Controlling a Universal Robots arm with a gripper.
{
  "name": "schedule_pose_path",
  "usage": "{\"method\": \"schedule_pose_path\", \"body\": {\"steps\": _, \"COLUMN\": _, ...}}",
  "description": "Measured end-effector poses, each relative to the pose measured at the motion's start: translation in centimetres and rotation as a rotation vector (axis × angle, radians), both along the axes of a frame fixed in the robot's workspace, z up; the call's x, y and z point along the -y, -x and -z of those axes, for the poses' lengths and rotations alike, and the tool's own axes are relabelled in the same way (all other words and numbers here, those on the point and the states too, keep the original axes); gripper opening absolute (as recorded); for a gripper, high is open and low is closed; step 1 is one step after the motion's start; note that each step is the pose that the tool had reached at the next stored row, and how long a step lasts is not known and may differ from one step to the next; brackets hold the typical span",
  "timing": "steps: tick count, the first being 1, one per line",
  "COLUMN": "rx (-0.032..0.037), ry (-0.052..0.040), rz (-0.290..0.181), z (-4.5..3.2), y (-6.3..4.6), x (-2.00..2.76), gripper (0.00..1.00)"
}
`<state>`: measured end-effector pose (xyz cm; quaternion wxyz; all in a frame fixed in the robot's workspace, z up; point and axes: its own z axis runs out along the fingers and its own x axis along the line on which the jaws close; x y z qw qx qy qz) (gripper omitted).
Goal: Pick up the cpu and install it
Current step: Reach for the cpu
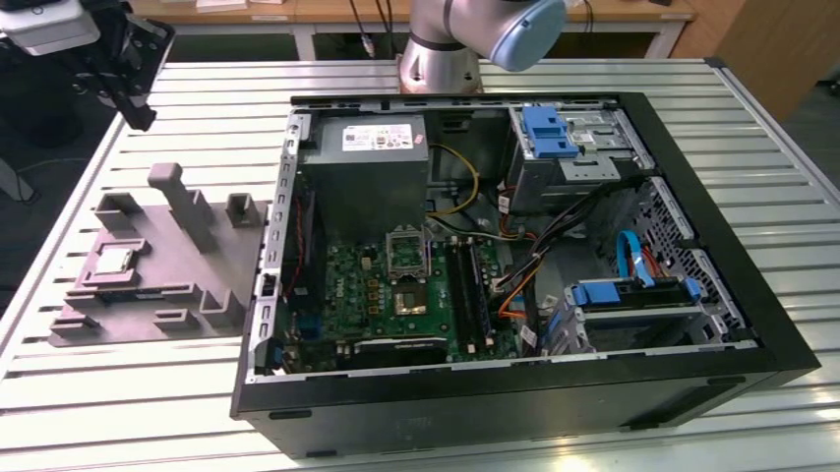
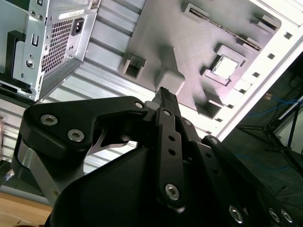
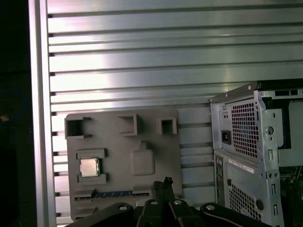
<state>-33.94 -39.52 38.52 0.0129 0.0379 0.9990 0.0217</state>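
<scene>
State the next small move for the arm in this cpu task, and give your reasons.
Probably shift the claw sideways until it hangs over the cpu. The cpu lies untouched in its pocket on the grey tray, outside the computer case. In the first wrist view the claw is well above the tray and off to one side of the cpu.

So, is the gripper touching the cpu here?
Apart. In the first wrist view the cpu lies in its pocket on the grey tray, with bare tray surface showing between it and the gripper.

Black pincer [image 2: 163, 93], probably steel screws [image 2: 172, 190]
</scene>
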Motion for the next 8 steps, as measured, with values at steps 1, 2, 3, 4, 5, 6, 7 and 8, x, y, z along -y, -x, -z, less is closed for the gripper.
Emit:
{"method": "schedule_pose_path", "body": {"steps": 1, "rx": 0.0, "ry": 0.0, "rz": 0.0, "z": 0.0, "y": 0.06, "x": 0.0, "gripper": 0.11}}
{"method": "schedule_pose_path", "body": {"steps": 2, "rx": 0.0, "ry": 0.0, "rz": 0.0, "z": 0.0, "y": 0.13, "x": 0.0, "gripper": 0.11}}
{"method": "schedule_pose_path", "body": {"steps": 3, "rx": -0.0001, "ry": 0.0, "rz": 0.0, "z": 0.0, "y": 0.2, "x": 0.0, "gripper": 0.11}}
{"method": "schedule_pose_path", "body": {"steps": 4, "rx": -0.0001, "ry": 0.0, "rz": 0.0, "z": 0.0, "y": 0.27, "x": 0.0, "gripper": 0.11}}
{"method": "schedule_pose_path", "body": {"steps": 5, "rx": 0.0, "ry": 0.0, "rz": 0.0, "z": 0.0, "y": 0.35, "x": 0.0, "gripper": 0.11}}
{"method": "schedule_pose_path", "body": {"steps": 6, "rx": -0.0001, "ry": 0.0001, "rz": 0.0, "z": 0.0, "y": 0.43, "x": 0.0, "gripper": 0.11}}
{"method": "schedule_pose_path", "body": {"steps": 7, "rx": 0.0, "ry": 0.0, "rz": 0.0, "z": 0.0, "y": 0.51, "x": 0.0, "gripper": 0.11}}
{"method": "schedule_pose_path", "body": {"steps": 8, "rx": -0.0001, "ry": 0.0001, "rz": 0.0, "z": 0.0, "y": 0.59, "x": 0.0, "gripper": 0.11}}
